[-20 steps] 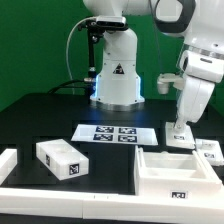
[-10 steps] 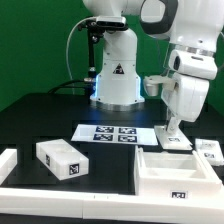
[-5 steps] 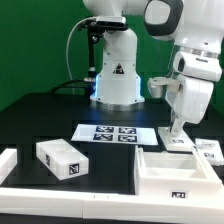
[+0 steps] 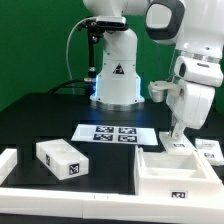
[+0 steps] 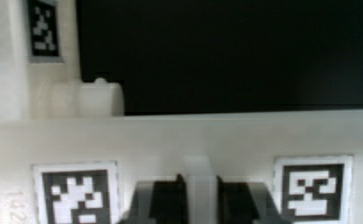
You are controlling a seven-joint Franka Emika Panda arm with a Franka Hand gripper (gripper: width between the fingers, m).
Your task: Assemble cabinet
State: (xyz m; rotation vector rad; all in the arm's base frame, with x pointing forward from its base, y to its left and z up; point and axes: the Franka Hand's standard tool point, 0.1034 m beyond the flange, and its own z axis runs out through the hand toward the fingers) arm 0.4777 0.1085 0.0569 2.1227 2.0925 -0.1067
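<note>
The cabinet point(image 4: 157, 173), a large white box with inner compartments and a tag on its front, stands at the front on the exterior view's right. My gripper point(image 4: 178, 132) points down just behind it and is shut on a small white panel point(image 4: 181, 144) held up off the table. In the wrist view the panel point(image 5: 196, 140) carries two black-and-white tags, and my gripper point(image 5: 197, 200) straddles a thin white ridge between them. A white drawer block point(image 4: 60, 158) with a tag lies at the front on the exterior view's left.
The marker board point(image 4: 118, 133) lies flat mid-table. Another white tagged part point(image 4: 210, 150) sits at the exterior view's right edge. A white rail point(image 4: 70, 200) runs along the front. The robot base point(image 4: 115, 80) stands behind. A white tagged piece point(image 5: 53, 60) shows beyond the panel in the wrist view.
Over the last second my gripper has shifted a little toward the exterior view's right and slightly down, and the small white panel has moved with it. The other parts have not moved.
</note>
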